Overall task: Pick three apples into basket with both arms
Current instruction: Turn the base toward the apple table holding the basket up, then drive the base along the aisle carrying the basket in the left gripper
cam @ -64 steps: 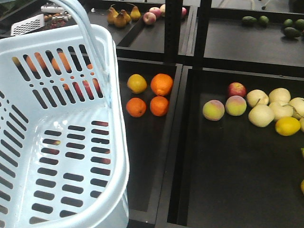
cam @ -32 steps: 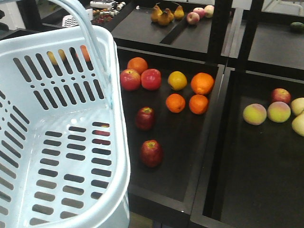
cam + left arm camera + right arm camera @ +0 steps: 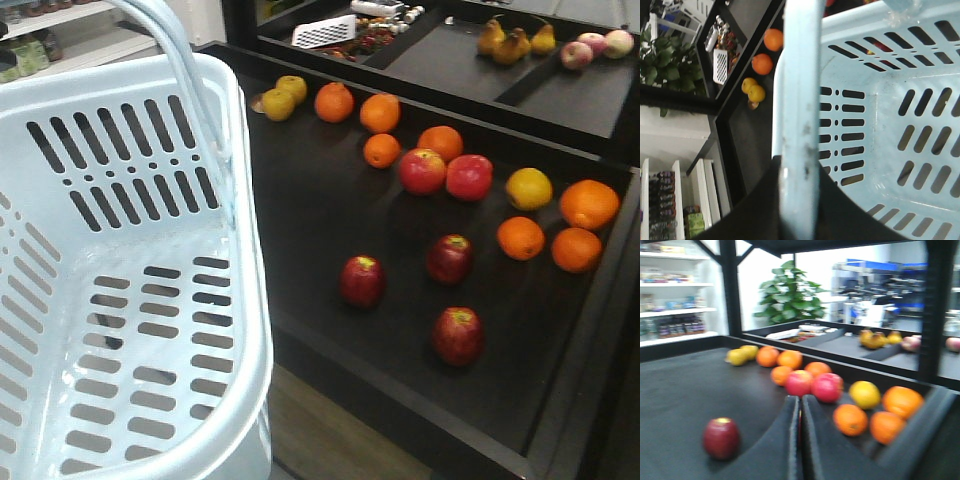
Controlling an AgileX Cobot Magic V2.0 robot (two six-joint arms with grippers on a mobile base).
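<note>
While the left pincer (image 3: 800, 197) seemed, so far as its cramped wrist view let me judge, clamped around the handle (image 3: 797, 100) of the basket (image 3: 110, 78), the right pincer (image 3: 800, 402) hung low over the counter (image 3: 300, 200) with its fingers pressed together on nothing. Out on the counter, apart from the basket and from each other, lay one dark apple (image 3: 362, 280) nearest the rim, a second dark apple (image 3: 450, 258) to its right and a third dark apple (image 3: 457, 335) toward the front edge. Brighter apples (image 3: 423, 170) sat among oranges (image 3: 380, 112) behind.

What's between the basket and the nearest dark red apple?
Nothing: the front view shows only bare black tray between the basket and that apple.
</note>
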